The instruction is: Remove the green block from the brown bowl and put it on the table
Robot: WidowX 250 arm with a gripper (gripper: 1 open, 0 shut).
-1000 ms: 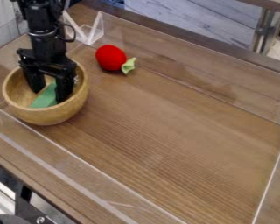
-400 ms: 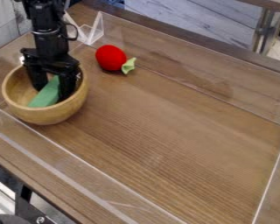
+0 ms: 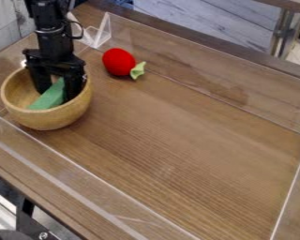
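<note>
nearest the viewer, a wide wooden table (image 3: 178, 150) with brown plank grain, edged by a low clear plastic wall (image 3: 115, 211) running along the front and sides.

further back on the left, a brown bowl (image 3: 40, 105), round and wooden, resting on the table close to the left wall. inside it, a green block (image 3: 48, 97), leaning at a slant against the bowl's inner side, only partly visible behind the robot's fingers.

reaching straight down into the bowl, a black gripper (image 3: 56, 86) on a black arm (image 3: 46, 23) descending from the top left corner. jaws spread wide, one finger on each side of the green block, tips down inside the bowl. contact between fingers and block impossible to judge from this angle.

beyond the bowl and to its right, a red strawberry toy (image 3: 119, 63) with a small green leaf end, lying on the table, apart from the bowl.

at the very back, the far clear wall and a blurred grey surface beyond the table.
</note>
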